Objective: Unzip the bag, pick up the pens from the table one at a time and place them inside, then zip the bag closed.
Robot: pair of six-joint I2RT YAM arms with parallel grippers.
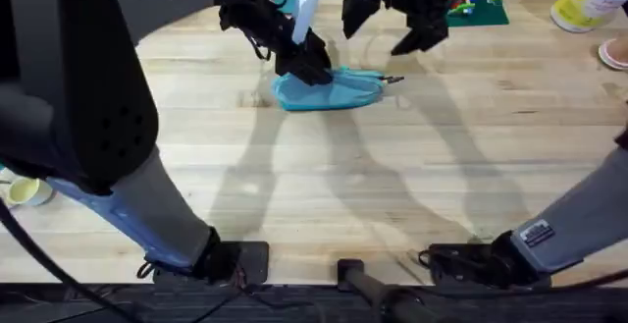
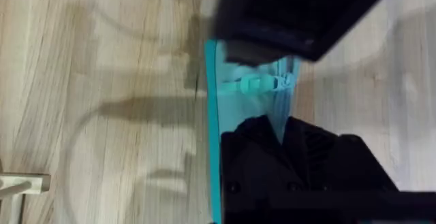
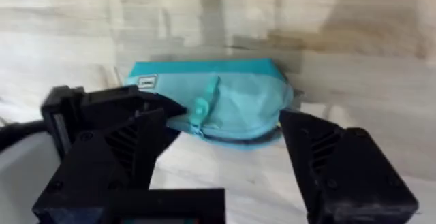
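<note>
The bag (image 1: 332, 90) lies on the table (image 1: 324, 186) far from the arm bases, near the 12 o'clock edge; its contents cannot be seen. The left gripper (image 1: 306, 66) pinches the bag's 12 o'clock edge. The right gripper (image 1: 385, 26) hovers spread open just beyond the bag, toward 1 o'clock.

Robot lab: arm bases (image 1: 235, 262) on wooden table (image 1: 324, 186)
</note>
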